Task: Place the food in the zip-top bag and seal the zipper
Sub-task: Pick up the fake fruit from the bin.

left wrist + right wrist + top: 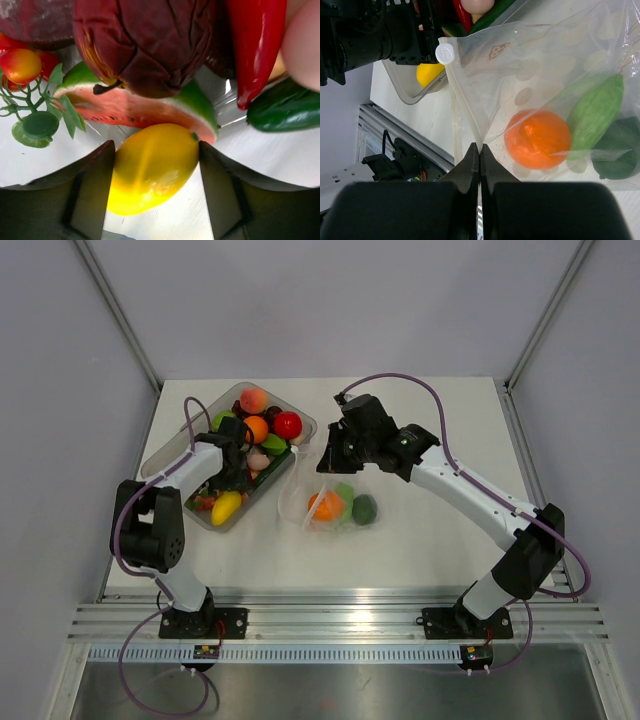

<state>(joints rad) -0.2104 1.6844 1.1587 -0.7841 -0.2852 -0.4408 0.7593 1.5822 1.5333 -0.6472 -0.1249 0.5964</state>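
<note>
The zip-top bag (322, 488) lies mid-table, mouth toward the tray, holding an orange fruit (325, 505), a light green piece (345, 492) and a dark green piece (364, 508). My right gripper (330, 465) is shut on the bag's zipper strip (462, 100), below its white slider (445, 52); the orange fruit (537, 139) shows through the plastic. My left gripper (230, 490) reaches down into the clear tray (160, 455). Its fingers (95, 185) press both sides of a yellow fruit (150, 175) low over the tray floor.
The tray holds more food: a peach (253, 398), an orange (256, 428), a red ball (288, 424), a watermelon slice (135, 107), a dark purple piece (145, 45), a red chilli (257, 45), a green pepper (285, 107) and cherry tomatoes (20, 65). Metal frame posts stand at the back corners.
</note>
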